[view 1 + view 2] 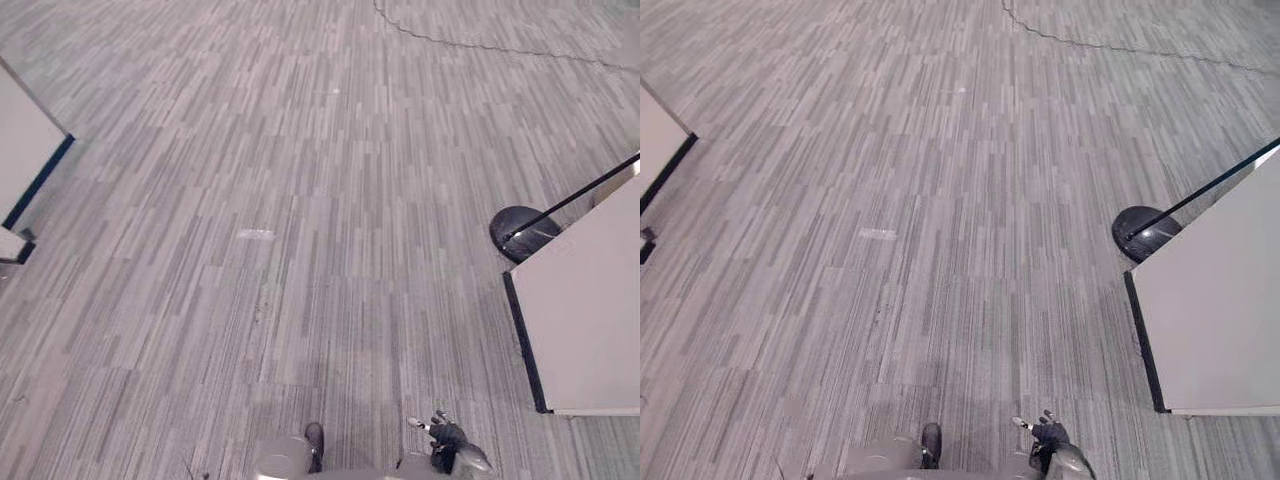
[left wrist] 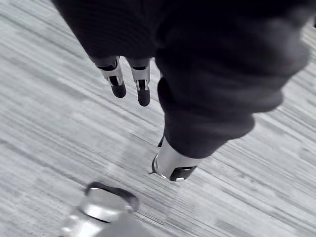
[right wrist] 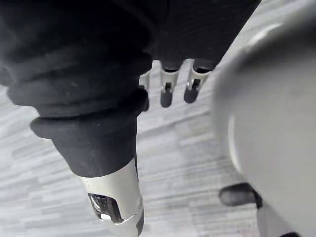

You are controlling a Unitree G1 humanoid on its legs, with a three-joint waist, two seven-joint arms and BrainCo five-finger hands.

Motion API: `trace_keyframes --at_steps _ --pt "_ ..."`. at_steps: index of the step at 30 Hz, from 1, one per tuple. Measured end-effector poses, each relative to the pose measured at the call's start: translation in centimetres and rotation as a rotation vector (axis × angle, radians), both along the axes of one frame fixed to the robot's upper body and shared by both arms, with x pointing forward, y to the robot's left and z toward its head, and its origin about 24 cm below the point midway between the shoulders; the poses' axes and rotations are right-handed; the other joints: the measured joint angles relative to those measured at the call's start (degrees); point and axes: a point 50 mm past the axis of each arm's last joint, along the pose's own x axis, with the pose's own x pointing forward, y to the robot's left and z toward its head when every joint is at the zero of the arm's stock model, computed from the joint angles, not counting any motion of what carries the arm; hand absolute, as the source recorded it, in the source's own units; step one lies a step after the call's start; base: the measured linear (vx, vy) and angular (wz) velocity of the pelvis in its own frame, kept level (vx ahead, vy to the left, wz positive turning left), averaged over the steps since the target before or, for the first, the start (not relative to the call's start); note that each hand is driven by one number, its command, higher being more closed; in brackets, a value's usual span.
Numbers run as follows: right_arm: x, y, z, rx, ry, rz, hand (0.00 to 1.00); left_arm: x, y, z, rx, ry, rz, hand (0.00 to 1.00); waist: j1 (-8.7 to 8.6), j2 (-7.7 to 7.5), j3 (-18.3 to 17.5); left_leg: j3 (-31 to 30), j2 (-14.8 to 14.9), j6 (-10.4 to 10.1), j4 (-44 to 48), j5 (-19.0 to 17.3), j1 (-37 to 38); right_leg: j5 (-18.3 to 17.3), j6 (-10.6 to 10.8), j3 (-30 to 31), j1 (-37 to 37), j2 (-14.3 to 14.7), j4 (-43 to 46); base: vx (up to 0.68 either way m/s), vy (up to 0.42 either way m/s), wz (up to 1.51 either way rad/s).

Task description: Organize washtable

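Left hand (image 2: 143, 91) and right hand (image 3: 166, 94) hang loose-fingered, empty, over carpet floor (image 1: 300, 200); desk (image 1: 590, 310) right.

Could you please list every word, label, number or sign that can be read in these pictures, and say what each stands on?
None: no text can be read anywhere.
The carpet, the left panel, the right panel and the black stand base show no print.
The pale patch on the carpet is too small to tell.
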Motion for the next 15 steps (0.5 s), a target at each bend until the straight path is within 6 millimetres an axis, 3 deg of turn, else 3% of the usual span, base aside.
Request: trace_keyframes --at_steps 1,3,5,6,8,9,10,12,14,15 --pt "0.0 0.0 0.0 0.001 0.000 0.001 0.00 0.8 0.4 0.3 0.016 -0.020 -0.014 0.00 -0.35 -0.15 -0.10 -0.07 0.12 0.29 -0.80 -0.21 1.19 -1.50 -0.28 0.32 -0.80 1.61 0.69 0.32 -0.006 -0.15" --pt "0.0 -0.5 0.1 -0.013 -0.004 -0.002 0.00 4.0 1.4 1.1 0.053 -0.085 -0.057 0.00 -2.18 0.47 0.41 0.36 2.16 0.48 -3.34 -1.50 5.33 -4.66 -3.51 0.86 -5.71 10.54 0.39 0.29 -0.022 -0.24" --pt "-0.7 -1.5 0.0 -0.030 0.004 -0.042 0.00 6.3 2.0 1.9 0.078 -0.136 -0.074 0.00 -4.08 1.06 1.09 0.29 3.25 0.40 -6.20 -1.70 9.10 -2.57 -4.38 -0.23 -10.10 16.07 -5.95 0.34 -0.019 0.00" --pt "-1.3 -2.4 0.0 -0.049 0.015 -0.078 0.00 8.0 2.3 2.6 0.096 -0.178 -0.083 0.00 -5.66 0.37 1.42 -0.19 2.53 0.21 -7.99 -1.84 11.23 2.12 -3.96 -0.73 -13.00 17.03 -13.09 0.48 -0.013 0.31" --pt "-3.5 -3.3 -0.3 -0.060 0.069 -0.142 0.00 10.3 2.3 3.5 0.112 -0.238 -0.095 0.00 -7.21 -1.56 1.90 -2.05 0.22 -1.84 -9.83 -3.09 14.34 7.64 -3.07 -0.49 -16.33 16.12 -20.38 0.43 -0.025 0.58" --pt "-5.2 -3.4 -0.6 -0.059 0.118 -0.178 0.00 10.8 2.1 3.7 0.108 -0.253 -0.098 0.00 -7.53 -1.92 1.74 -2.85 -0.23 -2.94 -10.58 -4.08 16.52 9.19 -3.58 0.02 -16.97 15.50 -22.00 0.47 -0.076 0.87" --pt "-7.8 -3.4 -1.0 -0.046 0.192 -0.248 0.00 10.8 1.4 3.6 0.093 -0.277 -0.089 0.00 -8.36 -0.65 1.54 -4.24 1.05 -3.28 -9.69 -6.20 18.47 12.96 -6.54 0.15 -17.09 15.96 -19.44 0.62 -0.124 0.96" --pt "-9.8 -2.2 -1.4 0.003 0.246 -0.342 0.00 10.2 0.7 3.4 0.074 -0.300 -0.047 0.00 -8.42 -0.45 0.87 -4.79 2.39 -6.02 0.24 -8.18 15.56 15.30 -9.58 -1.11 -17.47 15.60 -15.26 0.58 -0.172 0.74" --pt "-10.1 -2.6 -1.3 0.002 0.239 -0.385 0.00 8.2 -1.0 2.2 0.011 -0.265 0.032 0.00 -8.10 2.15 0.38 -0.86 6.76 -9.21 21.95 -7.52 6.72 14.73 -11.25 -2.64 -14.41 17.30 -16.32 0.53 -0.200 0.11" --pt "-9.4 -3.5 -1.0 -0.027 0.211 -0.378 0.00 6.4 -2.1 1.4 -0.024 -0.222 0.053 0.00 -7.17 4.21 0.09 1.29 11.01 -12.42 35.67 -5.43 1.02 13.33 -12.53 -2.28 -11.33 19.72 -18.02 0.63 -0.161 -0.33"
